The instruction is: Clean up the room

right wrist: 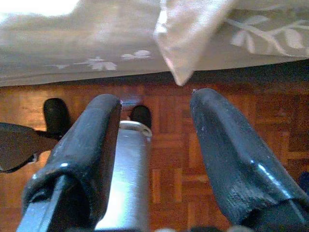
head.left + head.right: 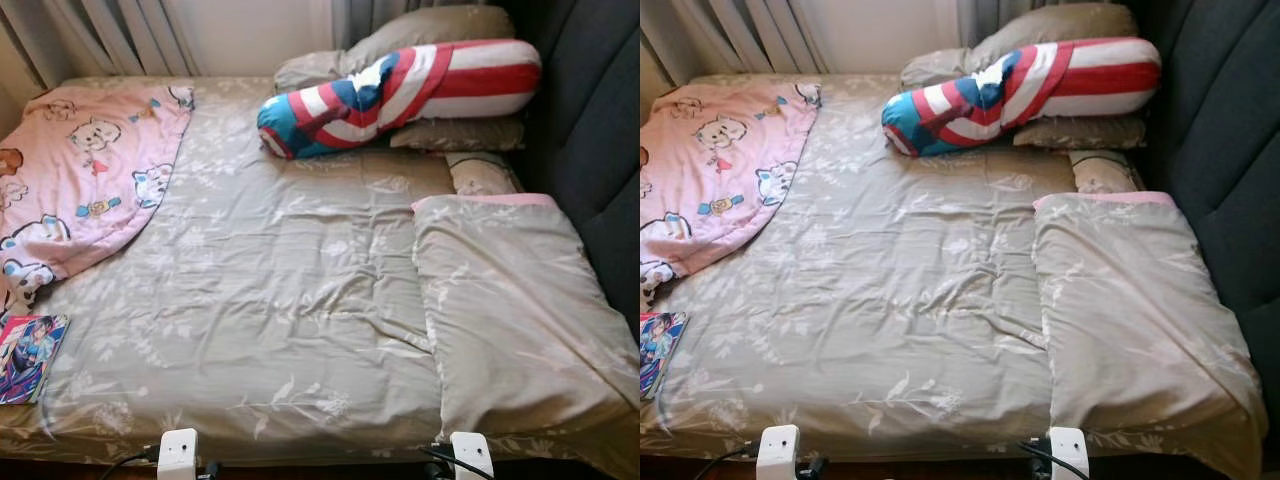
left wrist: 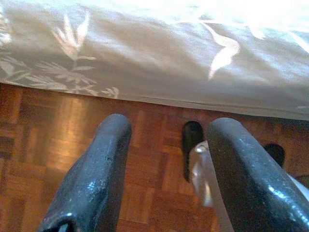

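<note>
The big bed (image 2: 280, 300) lies ahead of both wide-open, empty end effectors, left (image 3: 166, 159) and right (image 1: 157, 145), which hang low over the wood floor (image 3: 43, 145) by its near edge, with the pink blanket (image 2: 85, 170) far left and the small book (image 2: 30, 355) at the near-left edge.

Left arm: hangs low, its white wrist housing (image 2: 178, 452) at the bottom edge of the head view, left of centre
Right arm: hangs low too, white wrist housing (image 2: 471, 452) at the bottom edge, right of centre
Left gripper (image 3: 166, 169): points downward, two black fingers (image 3: 96, 174) spread with a clear gap between them, nothing held
Right gripper (image 1: 154, 154): points downward, black fingers (image 1: 231, 159) parted wide, nothing between them
Legs: a silver leg section (image 1: 126, 179) and dark feet show lower centre in the right wrist view
</note>
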